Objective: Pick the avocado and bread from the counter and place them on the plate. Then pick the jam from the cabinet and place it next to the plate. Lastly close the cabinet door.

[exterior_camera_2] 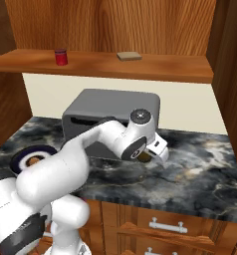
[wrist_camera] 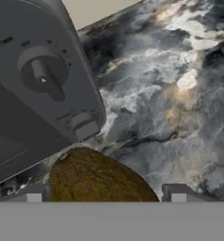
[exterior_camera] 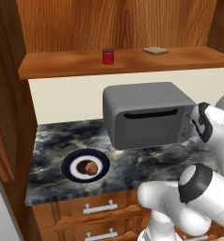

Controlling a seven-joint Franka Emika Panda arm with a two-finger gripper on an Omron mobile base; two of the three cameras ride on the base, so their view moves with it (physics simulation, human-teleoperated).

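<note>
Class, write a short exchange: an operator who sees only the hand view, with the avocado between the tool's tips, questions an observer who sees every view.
Operator: What is already done off to the side?
Observer: The bread sits in the middle of the plate, left of the grey oven.
Operator: What waits higher up?
Observer: The jam stands upright on the cabinet shelf, above the oven.
</note>
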